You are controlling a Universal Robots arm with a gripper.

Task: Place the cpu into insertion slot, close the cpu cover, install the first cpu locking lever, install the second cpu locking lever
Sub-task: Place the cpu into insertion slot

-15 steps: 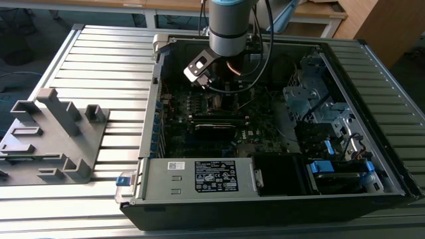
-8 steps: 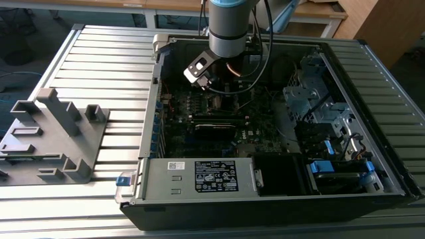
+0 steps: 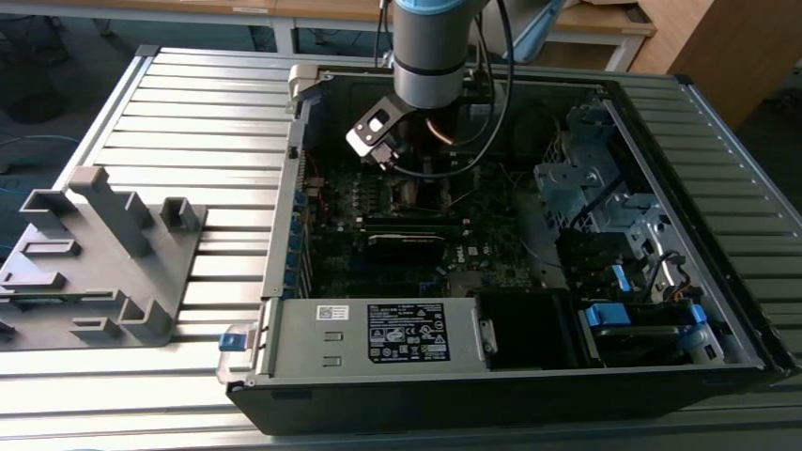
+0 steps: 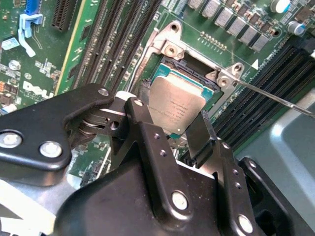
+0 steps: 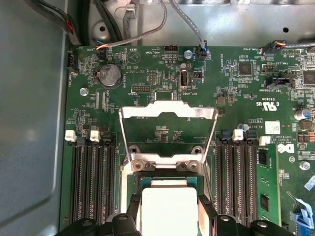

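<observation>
While the claw pinches the cpu by two opposite edges right over the insertion slot, the cpu cover stands flipped open, memory slots crowding both sides. Case sits on a slatted grey surface, mid exterior view.

The cpu showed a dull grey metal top with faint dark print and a green edge; in the first wrist view it glared almost white. The gripper was matte black, dotted with silvery screw heads. The insertion slot had a black frame inside a silvery rim, and the cpu cover was bare silver. The motherboard was deep green, speckled with white lettering, and carried rows of black memory slots with white end clips. In the exterior view the table was pale grey and striped by ribs. At nine o'clock from the black case stood a grey fixture. The arm was grey with a light blue band.
</observation>
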